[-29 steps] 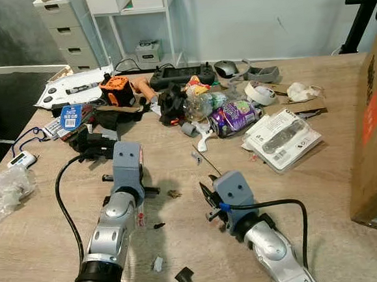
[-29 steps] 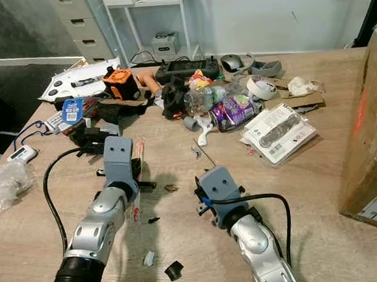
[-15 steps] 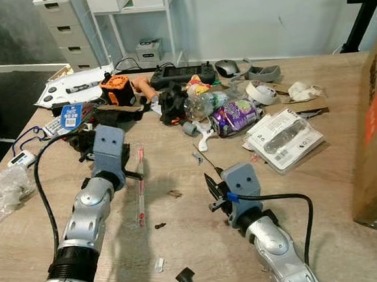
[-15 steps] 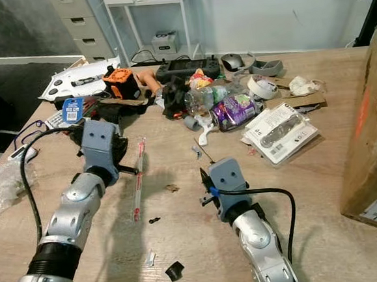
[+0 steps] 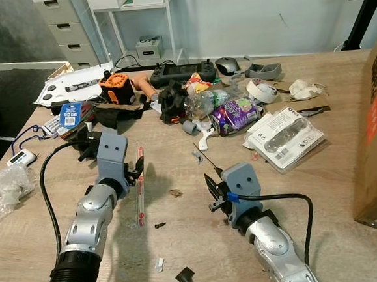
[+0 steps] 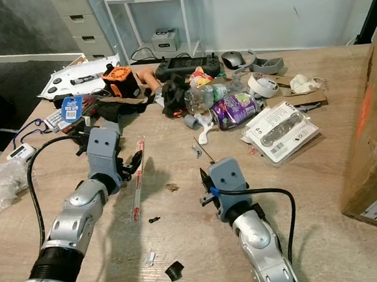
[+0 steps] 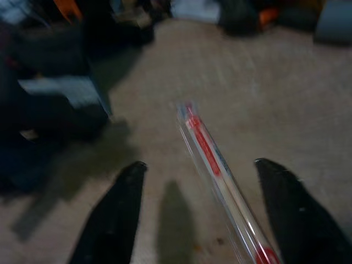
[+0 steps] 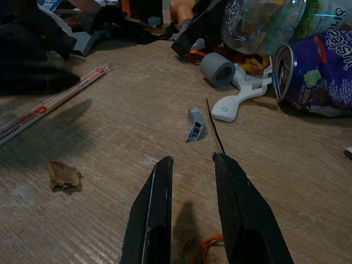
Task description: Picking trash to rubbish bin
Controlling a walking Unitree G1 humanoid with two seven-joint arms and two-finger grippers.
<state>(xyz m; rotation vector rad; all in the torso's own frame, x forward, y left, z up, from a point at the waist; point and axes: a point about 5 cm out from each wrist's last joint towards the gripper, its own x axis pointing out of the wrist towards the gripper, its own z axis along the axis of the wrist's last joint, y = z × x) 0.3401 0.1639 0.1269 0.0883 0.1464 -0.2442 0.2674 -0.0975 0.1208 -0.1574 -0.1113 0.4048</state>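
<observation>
A long clear sleeve with red print holding chopsticks (image 5: 139,184) lies on the wooden table (image 5: 323,196). My left gripper (image 5: 137,168) hangs open just above the sleeve's far end. In the left wrist view the sleeve (image 7: 217,165) runs between the two spread fingers (image 7: 118,212). My right gripper (image 5: 212,186) is low over the table's middle, open by a narrow gap with nothing in it. It points at a thin dark stick (image 8: 215,132) and a small grey bit (image 8: 194,131). A brown scrap (image 5: 175,193) lies between the arms.
A tall cardboard box (image 5: 373,126) stands at the right edge. Clutter fills the far half: purple can (image 5: 234,116), crushed bottle (image 5: 206,102), blister pack (image 5: 283,137), tape roll (image 5: 260,91). A plastic bag (image 5: 3,188) lies far left. Small black and white scraps (image 5: 183,276) sit near the front edge.
My left gripper swung left off the chopstick sleeve, then came back right to its far end. The right gripper crept forward a little, then stayed.
</observation>
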